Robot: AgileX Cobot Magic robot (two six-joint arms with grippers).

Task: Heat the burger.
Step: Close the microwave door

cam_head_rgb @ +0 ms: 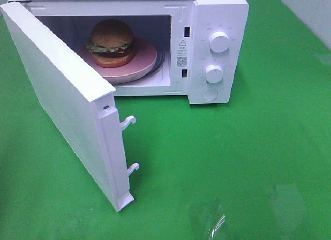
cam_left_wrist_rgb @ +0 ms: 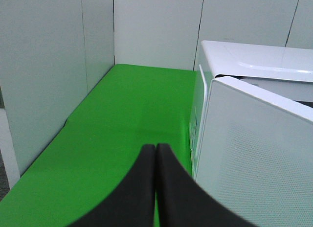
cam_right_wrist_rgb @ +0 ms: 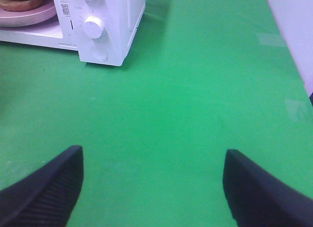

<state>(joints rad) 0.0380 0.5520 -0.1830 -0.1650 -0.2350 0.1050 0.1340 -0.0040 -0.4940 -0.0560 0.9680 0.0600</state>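
Currently the burger sits inside the microwave, centred on the pink plate that rests on the floor of the microwave's cavity. I therefore judge loading complete. The door of the microwave stands swung wide open, its two latch hooks exposed and well apart from the slots in the microwave's front. On the microwave's control panel, neither tool touches the upper knob, the lower knob or the round button beneath them. I cannot read whether either knob is set. Outstanding, in my judgement: shut the door until it latches, then set the knobs to start heating. I put the task at roughly its midpoint.

My left tool is clenched, finger against finger, with nothing between them. It hangs beside the outer face of the microwave's open door, near it but not in contact. My right tool is released, fingers spread wide, gripping nothing and touching nothing. It hovers over bare green table in front of the microwave's control-panel side, well apart from the microwave. Neither tool appears in the high view.
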